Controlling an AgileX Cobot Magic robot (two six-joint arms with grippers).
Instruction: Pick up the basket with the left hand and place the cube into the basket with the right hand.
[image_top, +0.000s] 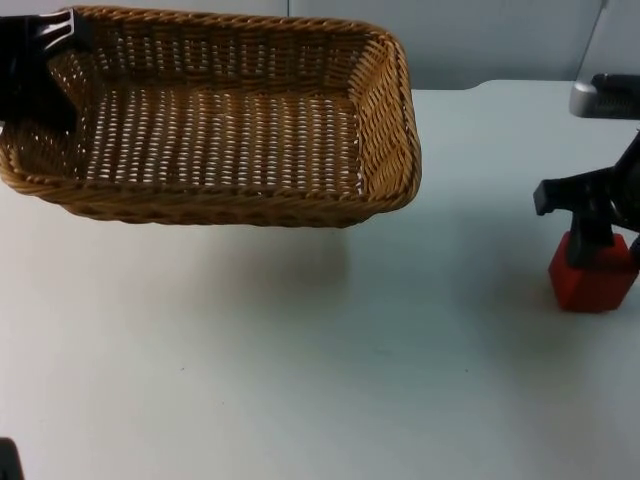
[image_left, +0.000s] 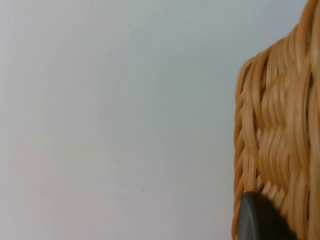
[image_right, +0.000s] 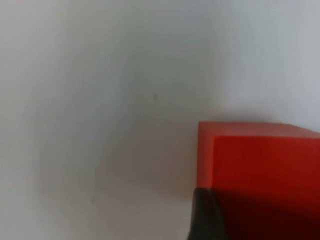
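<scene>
Top view shows the wicker basket (image_top: 215, 120) lifted off the white table (image_top: 300, 380), tilted, its shadow below; the left gripper (image_top: 40, 50) pinches its rim at the far left corner; the right gripper (image_top: 595, 215) sits down on the red cube (image_top: 592, 275) at the table's right side, fingers clamped on it; right wrist view shows a black fingertip (image_right: 205, 215) against the cube's face.

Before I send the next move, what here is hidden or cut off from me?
- Left gripper on the basket rim: the frame edge cuts most of it off in the top view.
- Right gripper at the red cube: its fingers cover the cube's top, so grip contact is unclear.
- Cube's far side: cut by the right wrist view's edge.
</scene>
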